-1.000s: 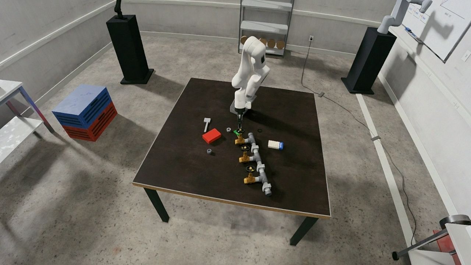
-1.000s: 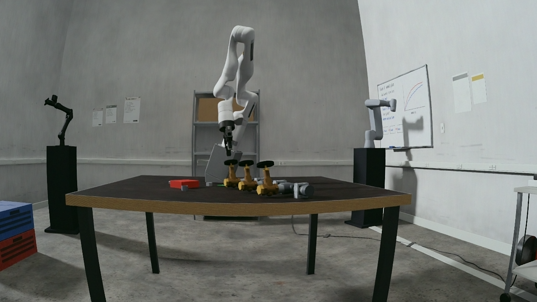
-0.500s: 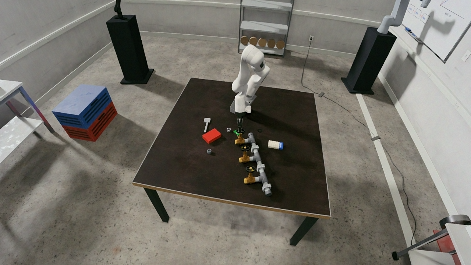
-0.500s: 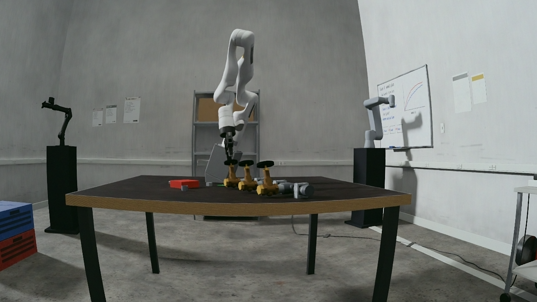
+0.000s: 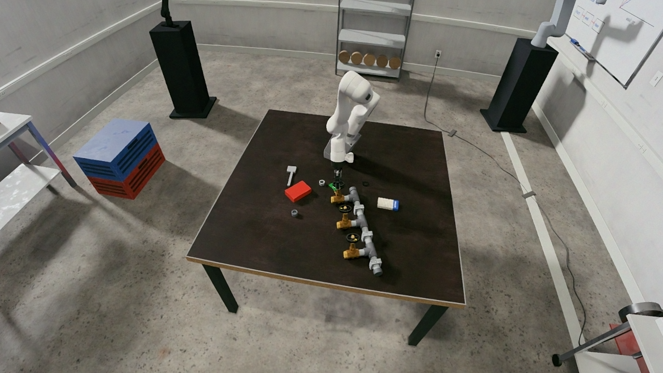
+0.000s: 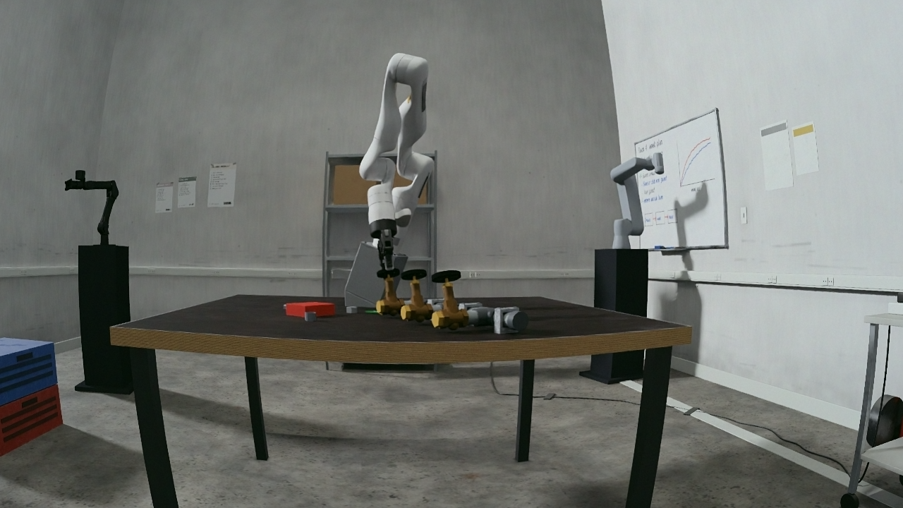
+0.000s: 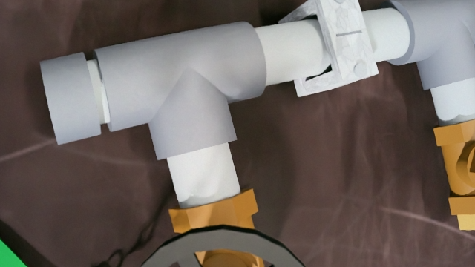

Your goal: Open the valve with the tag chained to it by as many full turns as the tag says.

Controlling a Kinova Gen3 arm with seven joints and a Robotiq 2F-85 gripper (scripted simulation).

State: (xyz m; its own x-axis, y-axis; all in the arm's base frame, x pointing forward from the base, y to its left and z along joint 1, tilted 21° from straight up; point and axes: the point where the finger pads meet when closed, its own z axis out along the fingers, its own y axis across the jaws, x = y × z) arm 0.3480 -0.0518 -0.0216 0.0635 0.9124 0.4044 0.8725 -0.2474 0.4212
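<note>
A grey pipe (image 5: 363, 222) lies on the dark table with three brass valves, each with a black handwheel. The far valve (image 5: 337, 197) has a green tag (image 5: 331, 186) beside it; a corner of the tag shows in the wrist view (image 7: 9, 256). The middle valve (image 5: 344, 221) and the near valve (image 5: 352, 250) stand further along the pipe. My gripper (image 5: 337, 178) is open and points straight down, right at the far valve's handwheel (image 6: 387, 272). In the wrist view the handwheel's rim (image 7: 223, 248) sits at the bottom edge, below the grey tee (image 7: 178, 93). The fingers are out of the wrist view.
A red block (image 5: 297, 190), a small hammer (image 5: 290, 174), two small grey rings (image 5: 321, 182) (image 5: 294, 213), a black ring (image 5: 365, 185) and a white and blue box (image 5: 387, 203) lie around the pipe. The arm's base (image 5: 335, 148) stands just behind the valves.
</note>
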